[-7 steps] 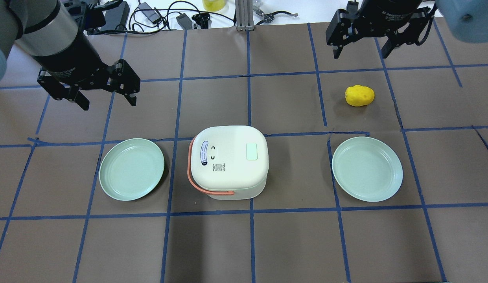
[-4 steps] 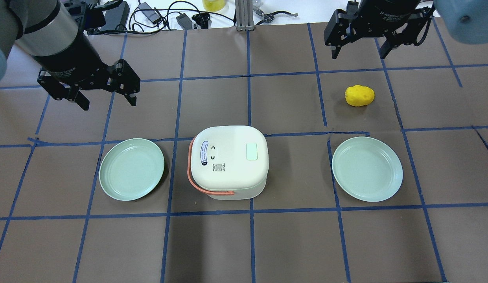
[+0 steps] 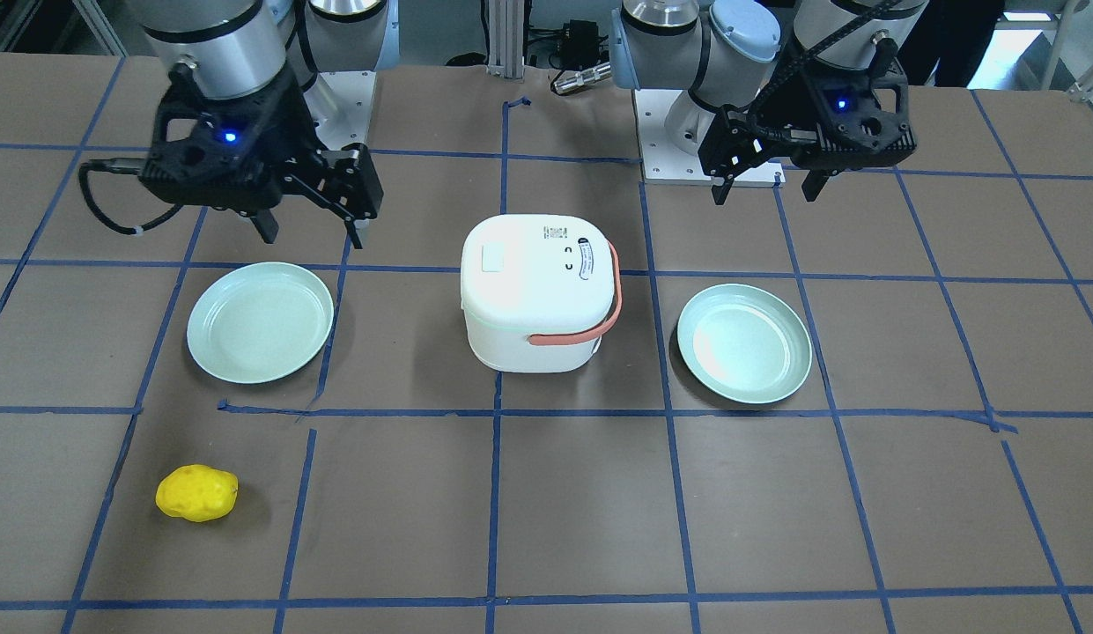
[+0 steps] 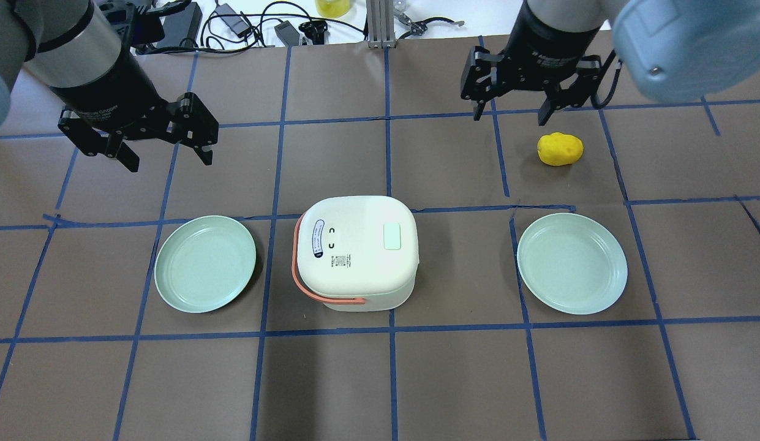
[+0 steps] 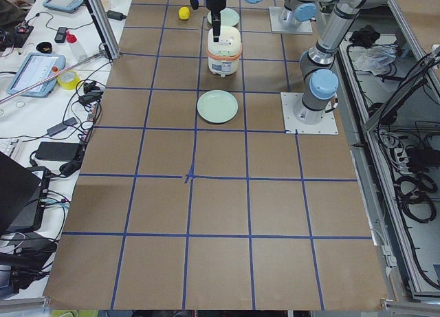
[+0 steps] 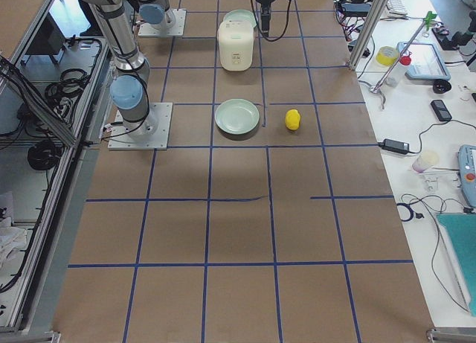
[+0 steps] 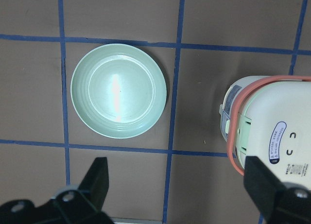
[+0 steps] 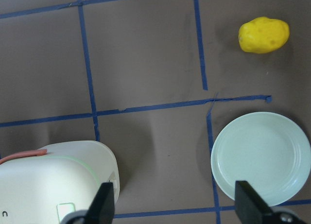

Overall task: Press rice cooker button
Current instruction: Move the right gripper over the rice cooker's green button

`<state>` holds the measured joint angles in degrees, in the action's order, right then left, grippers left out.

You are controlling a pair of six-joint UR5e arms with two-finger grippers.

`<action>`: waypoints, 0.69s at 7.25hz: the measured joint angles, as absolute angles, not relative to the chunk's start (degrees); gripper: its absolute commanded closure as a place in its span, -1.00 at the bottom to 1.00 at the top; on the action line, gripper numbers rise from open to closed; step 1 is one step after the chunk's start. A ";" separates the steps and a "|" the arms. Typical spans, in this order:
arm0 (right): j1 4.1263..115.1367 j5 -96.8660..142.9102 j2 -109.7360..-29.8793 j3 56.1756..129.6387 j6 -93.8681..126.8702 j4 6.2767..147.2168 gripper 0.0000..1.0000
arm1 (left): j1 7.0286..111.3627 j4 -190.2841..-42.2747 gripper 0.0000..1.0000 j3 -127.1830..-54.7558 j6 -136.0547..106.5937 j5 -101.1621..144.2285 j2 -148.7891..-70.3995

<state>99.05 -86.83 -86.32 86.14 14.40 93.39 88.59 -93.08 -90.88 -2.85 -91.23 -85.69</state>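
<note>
The white rice cooker (image 4: 355, 257) with an orange handle stands mid-table, lid closed. Its pale green square button (image 4: 392, 236) sits on the lid's right side; it also shows in the front view (image 3: 494, 258) and at the bottom of the right wrist view (image 8: 66, 212). My right gripper (image 4: 511, 116) is open and empty, above the table behind and to the right of the cooker. My left gripper (image 4: 170, 160) is open and empty, behind and to the left of the cooker. The left wrist view shows the cooker's handle side (image 7: 272, 136).
A pale green plate (image 4: 205, 263) lies left of the cooker and another (image 4: 572, 263) lies to its right. A yellow lumpy object (image 4: 560, 149) lies behind the right plate, close to the right gripper. Cables and small gear (image 4: 245, 24) line the far table edge.
My right gripper has moved left and nearer, from the far right corner toward the cooker. The left gripper and the cooker have not moved.
</note>
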 measured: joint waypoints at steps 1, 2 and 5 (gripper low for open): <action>102.65 -87.03 -85.42 87.04 16.44 93.59 0.38 | 88.60 -93.08 -1.00 -90.88 -2.86 -91.23 -85.69; 105.27 -86.95 -84.89 87.88 17.73 93.72 0.64 | 88.60 -93.08 -1.00 -90.88 -2.84 -91.23 -85.69; 110.70 -86.26 -83.76 92.90 22.23 97.15 0.84 | 88.59 -93.08 -1.00 -90.88 -2.83 -91.23 -85.69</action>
